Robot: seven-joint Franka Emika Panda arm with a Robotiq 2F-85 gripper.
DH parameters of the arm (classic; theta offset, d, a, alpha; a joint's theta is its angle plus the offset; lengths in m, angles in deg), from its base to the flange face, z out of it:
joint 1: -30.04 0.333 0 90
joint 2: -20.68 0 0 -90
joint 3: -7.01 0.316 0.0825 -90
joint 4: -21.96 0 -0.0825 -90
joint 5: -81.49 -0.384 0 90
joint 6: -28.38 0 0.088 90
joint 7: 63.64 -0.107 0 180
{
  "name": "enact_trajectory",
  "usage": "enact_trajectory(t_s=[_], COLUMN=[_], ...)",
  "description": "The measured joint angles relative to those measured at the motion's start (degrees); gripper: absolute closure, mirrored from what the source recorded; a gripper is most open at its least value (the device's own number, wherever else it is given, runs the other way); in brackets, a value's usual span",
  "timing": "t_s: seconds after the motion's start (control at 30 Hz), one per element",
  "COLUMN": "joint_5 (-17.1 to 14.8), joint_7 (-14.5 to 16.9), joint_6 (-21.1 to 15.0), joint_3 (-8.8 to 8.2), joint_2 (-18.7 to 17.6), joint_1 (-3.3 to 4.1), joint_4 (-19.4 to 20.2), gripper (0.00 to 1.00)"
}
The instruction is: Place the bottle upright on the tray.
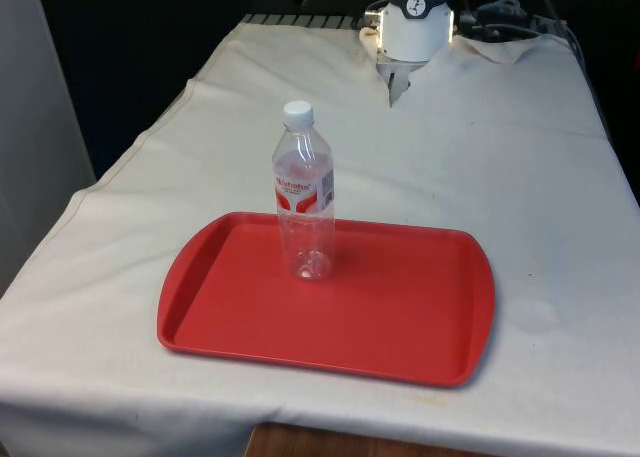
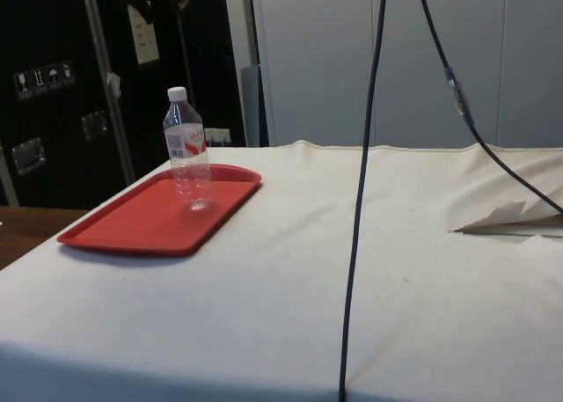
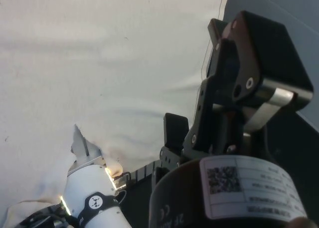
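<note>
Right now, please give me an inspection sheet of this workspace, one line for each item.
Surface: white cloth covers the table, wrinkled near the far end.
Job's things: clear bottle with white cap and red label stands upright on the red tray, near the tray's far edge.
Clutter: nothing seen.
Pincer: the pincer is far from the bottle, raised at the table's far end; it is open.
Cables: a dark cable hangs in front of the side view.
Surroundings: dark cabinets and a pale wall behind the table.
</note>
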Motion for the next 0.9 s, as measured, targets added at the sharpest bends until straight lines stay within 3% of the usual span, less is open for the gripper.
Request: enact_trajectory(t_s=[0.43,0.9], joint_5=[0.1,0.7], joint_7=[-0.1,-0.3], joint_6=[0.9,1.4], joint_3=[0.00,-0.11], joint_2=[0.1,0.1], joint_1=[0.06,0.00], joint_4=[0.1,2.8], gripper=[0.00,0.00])
